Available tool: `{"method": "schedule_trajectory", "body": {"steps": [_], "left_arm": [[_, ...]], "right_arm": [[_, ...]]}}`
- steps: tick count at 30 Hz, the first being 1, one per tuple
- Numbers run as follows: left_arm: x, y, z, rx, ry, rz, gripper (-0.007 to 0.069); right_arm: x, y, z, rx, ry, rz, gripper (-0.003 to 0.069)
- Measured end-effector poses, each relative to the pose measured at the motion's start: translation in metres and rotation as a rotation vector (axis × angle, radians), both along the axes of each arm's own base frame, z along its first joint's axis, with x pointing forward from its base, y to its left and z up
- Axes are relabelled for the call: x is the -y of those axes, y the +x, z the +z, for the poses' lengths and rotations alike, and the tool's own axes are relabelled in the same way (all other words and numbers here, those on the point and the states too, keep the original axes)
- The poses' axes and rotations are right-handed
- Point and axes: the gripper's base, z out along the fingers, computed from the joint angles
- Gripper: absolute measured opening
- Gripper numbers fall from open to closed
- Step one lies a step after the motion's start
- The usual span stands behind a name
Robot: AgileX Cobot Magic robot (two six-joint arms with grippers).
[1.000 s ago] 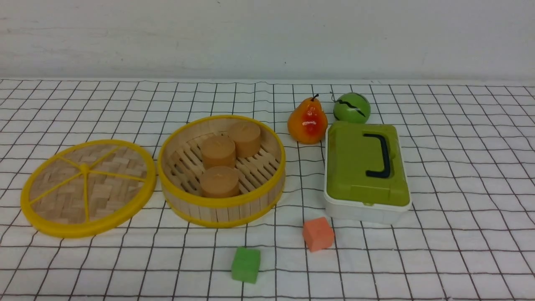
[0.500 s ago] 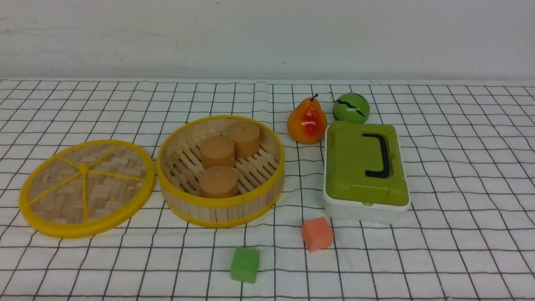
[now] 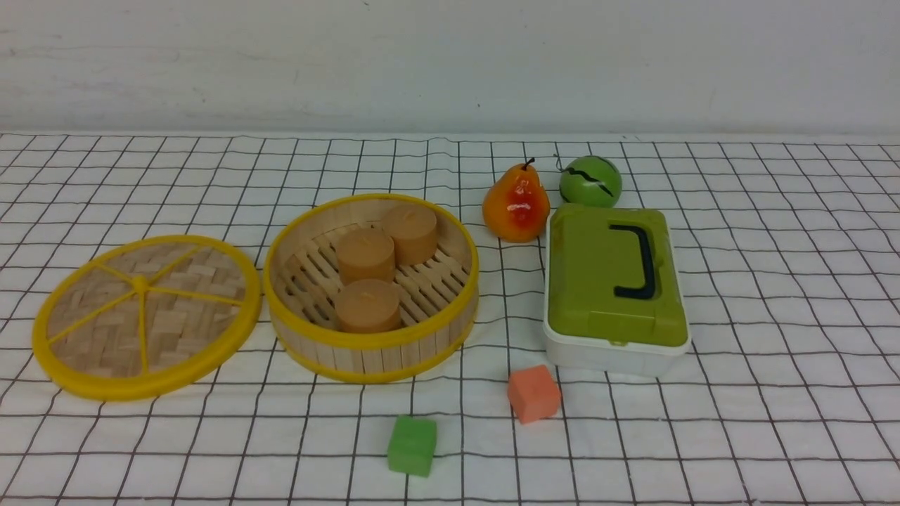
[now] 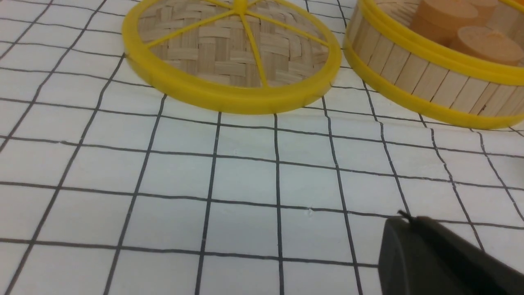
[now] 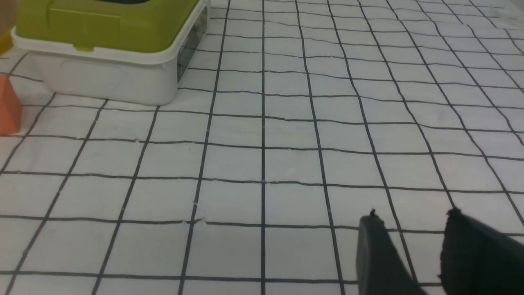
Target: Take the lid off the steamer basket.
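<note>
The lid (image 3: 145, 316) lies flat at lower left of the front view, just beside the basket (image 3: 372, 287); the removal looks finished, so I judge nothing remains.

The left gripper (image 4: 442, 258) shows one finger, opening unclear. The right gripper (image 5: 413, 252) is slightly parted, empty.

One lid, one basket, three cakes (image 3: 365, 254).
</note>
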Motion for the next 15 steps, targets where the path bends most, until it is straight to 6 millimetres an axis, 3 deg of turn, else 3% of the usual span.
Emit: {"method": "schedule_trajectory", "body": {"steps": [15], "left_arm": [[0.0000, -0.0002, -0.0006, -0.007, 0.003, -0.001, -0.0010]], "right_arm": [[0.0000, 0.0000, 0.0000, 0.000, 0.000, 0.000, 0.0239]]}}
